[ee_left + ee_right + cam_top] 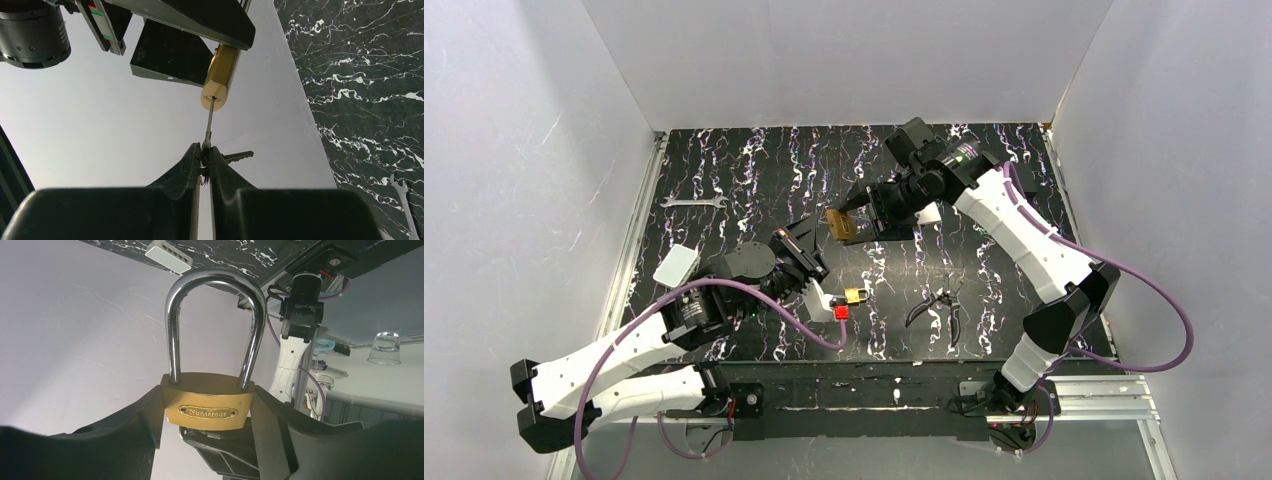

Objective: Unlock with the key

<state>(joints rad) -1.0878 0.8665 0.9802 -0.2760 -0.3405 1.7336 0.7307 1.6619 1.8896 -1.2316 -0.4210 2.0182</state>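
The left gripper (202, 156) pinches the key (209, 120), its tip just inside the keyhole (214, 98) of the padlock (218, 75), which the right gripper (207, 412) clamps by its brass body in mid-air at the scene's centre. I'd keep the blade dead in line, push it home, then twist. Only the left wrist view shows the keyhole; only the right wrist view shows the shackle (216, 276) seated in both holes.

1. The padlock (840, 224) sits over the middle of the table (754, 160), between the fingers of the right gripper (207, 412).
2. The key (209, 120) runs from the left gripper (205, 150) into the padlock's base.
3. A second padlock (856, 296) lies on the table nearer the arm bases, with pliers (939, 305) to its right.
4. A wrench (694, 202) lies at the far left.
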